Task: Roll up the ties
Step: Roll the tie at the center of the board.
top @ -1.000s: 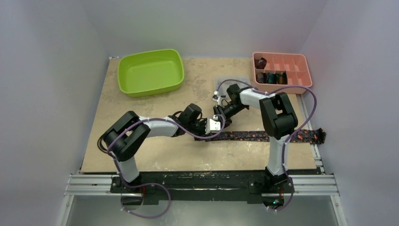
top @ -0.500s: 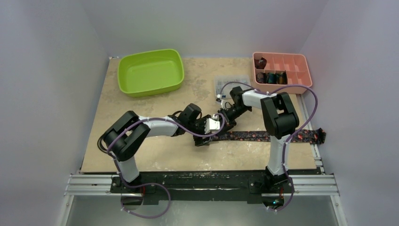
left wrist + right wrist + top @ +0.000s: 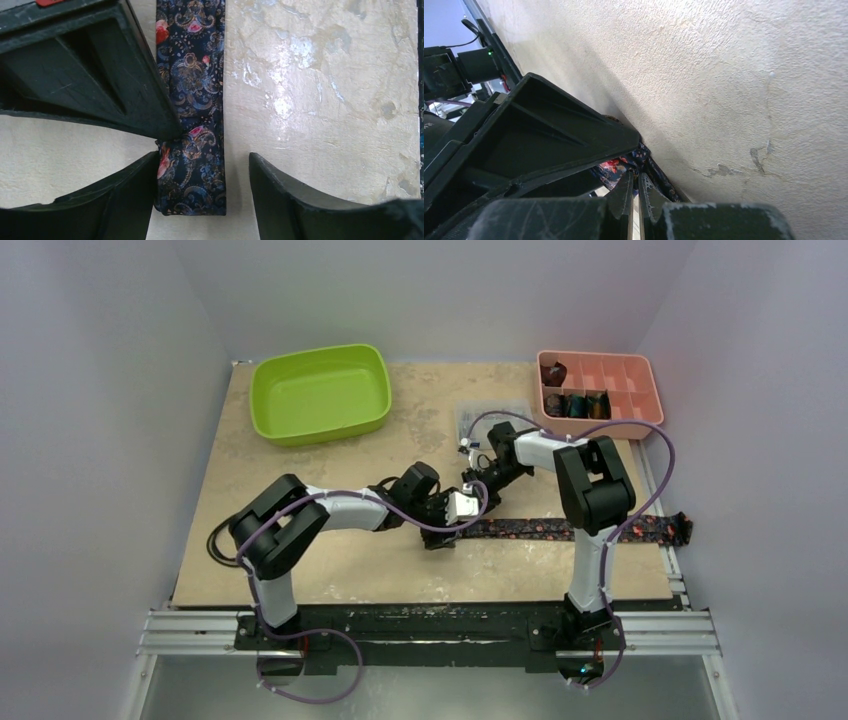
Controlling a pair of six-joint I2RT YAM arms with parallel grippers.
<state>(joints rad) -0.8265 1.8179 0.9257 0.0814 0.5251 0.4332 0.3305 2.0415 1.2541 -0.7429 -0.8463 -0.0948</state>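
Floral tie (image 3: 192, 150) between spread left fingers (image 3: 295, 200), right fingers (image 3: 624, 192) pressed together at its edge

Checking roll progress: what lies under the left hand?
The end of the floral tie lies on the table between the fingers of the open left hand. The shut right hand covers one edge, so any pinch is hidden.
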